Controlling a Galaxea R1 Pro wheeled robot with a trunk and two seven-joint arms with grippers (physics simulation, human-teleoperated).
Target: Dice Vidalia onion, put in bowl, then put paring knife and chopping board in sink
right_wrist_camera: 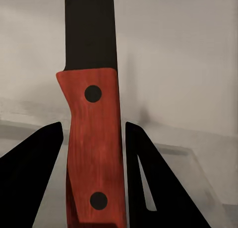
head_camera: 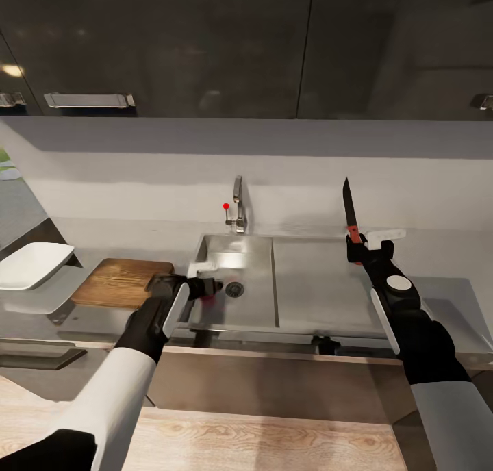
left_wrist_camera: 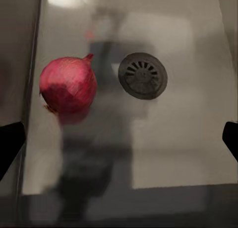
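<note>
The red-skinned onion (left_wrist_camera: 68, 85) lies on the floor of the steel sink (head_camera: 239, 252), beside the round drain (left_wrist_camera: 143, 75). My left gripper (head_camera: 209, 287) hangs low over the basin just short of the onion. It is open, its dark fingertips (left_wrist_camera: 10, 143) spread wide with nothing between them. My right gripper (head_camera: 356, 248) is shut on the paring knife (head_camera: 350, 207), holding the red handle (right_wrist_camera: 94, 148) so the dark blade points straight up above the drainer (head_camera: 322, 279). The wooden chopping board (head_camera: 123, 281) lies left of the sink, and the white bowl (head_camera: 33, 263) sits further left.
The chrome tap (head_camera: 237, 207) with its red knob (head_camera: 226, 206) stands behind the basin. Dark wall cabinets (head_camera: 205, 46) hang above the grey countertop (head_camera: 438, 259). Cabinet fronts and a drawer handle (head_camera: 41, 358) run below the counter edge.
</note>
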